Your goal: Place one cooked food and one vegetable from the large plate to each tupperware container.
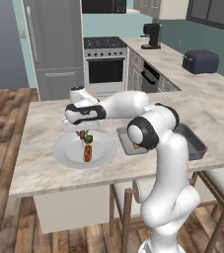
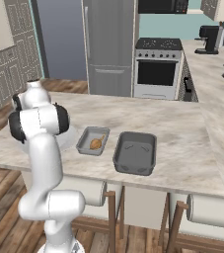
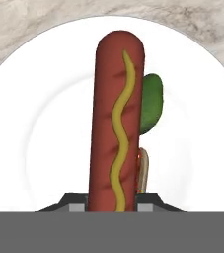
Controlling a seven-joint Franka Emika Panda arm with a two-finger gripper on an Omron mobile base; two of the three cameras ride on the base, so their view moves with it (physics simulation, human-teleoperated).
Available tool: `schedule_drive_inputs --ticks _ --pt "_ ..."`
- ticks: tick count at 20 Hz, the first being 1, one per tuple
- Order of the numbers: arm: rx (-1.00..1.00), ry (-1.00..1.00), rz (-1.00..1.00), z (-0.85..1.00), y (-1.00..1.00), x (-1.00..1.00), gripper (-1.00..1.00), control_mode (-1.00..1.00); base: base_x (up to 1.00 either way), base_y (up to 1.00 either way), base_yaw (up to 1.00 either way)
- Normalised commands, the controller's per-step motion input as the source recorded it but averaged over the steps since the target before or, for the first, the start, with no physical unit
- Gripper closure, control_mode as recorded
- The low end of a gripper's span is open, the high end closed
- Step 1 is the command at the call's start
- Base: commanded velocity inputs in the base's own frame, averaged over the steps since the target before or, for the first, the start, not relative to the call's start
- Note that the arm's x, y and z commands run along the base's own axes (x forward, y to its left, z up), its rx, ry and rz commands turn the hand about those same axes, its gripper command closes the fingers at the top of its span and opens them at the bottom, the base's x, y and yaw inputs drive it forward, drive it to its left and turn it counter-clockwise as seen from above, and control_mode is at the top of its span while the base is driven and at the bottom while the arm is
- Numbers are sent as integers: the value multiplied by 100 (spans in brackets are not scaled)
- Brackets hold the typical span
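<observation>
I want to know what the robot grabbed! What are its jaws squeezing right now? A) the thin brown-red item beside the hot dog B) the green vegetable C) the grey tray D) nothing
A: in the hand view the jaws are shut on the thin brown-red item beside the hot dog, which lies on the large plate, with the green vegetable beside it.

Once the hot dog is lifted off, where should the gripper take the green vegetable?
Take the vegetable across its rounded middle, coming straight down from above. It lies low on the plate, tucked against the hot dog. With that gone, both its sides should be free for the fingers.
</observation>
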Motion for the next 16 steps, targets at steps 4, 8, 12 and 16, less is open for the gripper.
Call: schedule_drive_inputs --ticks 4,8,12,16 --pt "13 0 3 59 -90 -9 100 -100 0 0 0" --pt "16 0 5 26 -100 -5 100 -100 0 0 0" --pt "12 0 4 5 -88 -7 100 -100 0 0 0" --pt "-4 3 6 -9 -39 0 100 -100 0 0 0"
